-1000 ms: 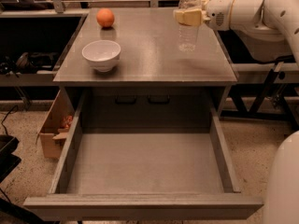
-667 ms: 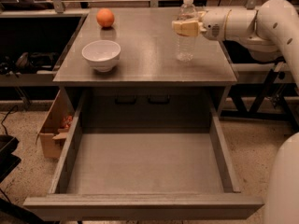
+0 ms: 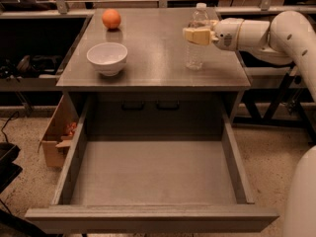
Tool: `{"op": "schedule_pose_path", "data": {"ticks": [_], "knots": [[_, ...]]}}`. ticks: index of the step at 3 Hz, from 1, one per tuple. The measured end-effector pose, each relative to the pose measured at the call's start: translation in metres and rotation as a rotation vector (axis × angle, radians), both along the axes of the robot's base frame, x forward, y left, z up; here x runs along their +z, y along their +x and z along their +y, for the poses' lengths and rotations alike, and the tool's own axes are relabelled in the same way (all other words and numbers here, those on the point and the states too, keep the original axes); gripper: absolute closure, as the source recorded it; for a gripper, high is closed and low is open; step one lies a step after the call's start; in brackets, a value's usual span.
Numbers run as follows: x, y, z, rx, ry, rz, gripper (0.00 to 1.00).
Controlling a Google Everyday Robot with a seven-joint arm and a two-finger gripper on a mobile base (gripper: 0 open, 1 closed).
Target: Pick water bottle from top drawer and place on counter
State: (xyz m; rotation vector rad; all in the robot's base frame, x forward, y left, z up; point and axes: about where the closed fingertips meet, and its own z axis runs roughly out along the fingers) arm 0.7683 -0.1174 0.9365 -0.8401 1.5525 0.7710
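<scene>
Water bottle (image 3: 197, 56) is being released by the gripper (image 3: 196, 35), tan fingers opening on either side of its upper body, well under the white cap; the arm (image 3: 276, 32) reaches in from the right at counter height. Change over the last second: gripper and bottle have dropped lower and shifted slightly toward the near edge; the bottle was carried above the surface, now its base looks to be touching or all but touching the counter (image 3: 153, 63), upright, on the right half. Meaning: the pick and carry are done and the placing is at its end; what's left, by my read, is to finish spreading the fingers and back off without tipping the bottle; it's tall, light and narrow, so a sideways drag on release could topple it. Further out: white bowl (image 3: 107, 58) on the left front of the counter, well apart from the bottle; orange (image 3: 111, 19) at back left; neither has moved. Top drawer (image 3: 153, 174) stands pulled open below, no bottle in it; cardboard box (image 3: 55, 139) on the floor at its left.
</scene>
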Motion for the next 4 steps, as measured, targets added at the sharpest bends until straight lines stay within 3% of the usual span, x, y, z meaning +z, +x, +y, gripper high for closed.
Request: {"op": "schedule_pose_path", "data": {"ticks": [3, 4], "knots": [[0.0, 0.0, 0.0, 0.0, 0.0, 0.0, 0.08], [0.025, -0.009, 0.012, 0.061, -0.027, -0.037, 0.0]]}}
